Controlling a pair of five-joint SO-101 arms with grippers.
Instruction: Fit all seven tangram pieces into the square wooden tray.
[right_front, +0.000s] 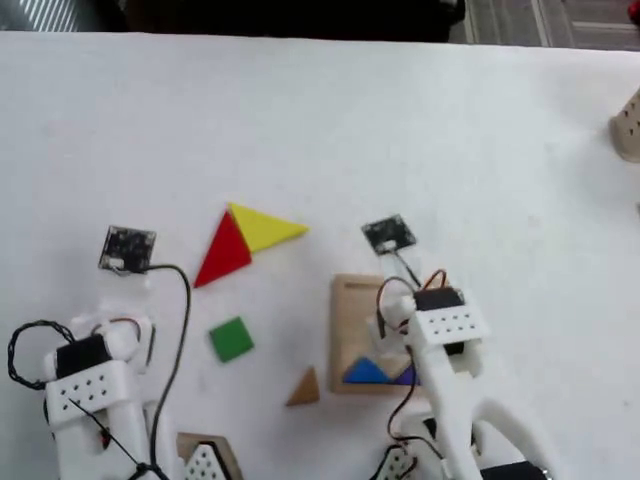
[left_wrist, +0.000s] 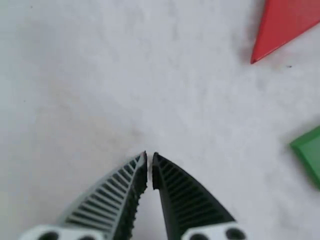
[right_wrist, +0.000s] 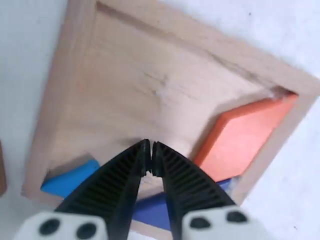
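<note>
Right claw (right_wrist: 151, 151), tips together, directly above the wooden tray (right_wrist: 56, 100).

My white left arm (right_front: 88, 385): grey-and-black ribbed left gripper (left_wrist: 149, 159) pinched closed, angled down. My white right arm (right_front: 447, 335): black ribbed right gripper (right_wrist: 151, 150) closed too, angled down.

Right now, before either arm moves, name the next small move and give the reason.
Probably open the left gripper and ease it toward the green square: it is shut on nothing over bare table, the square lies close by, and the tray has open floor. The right gripper hangs shut and empty over the tray.
</note>
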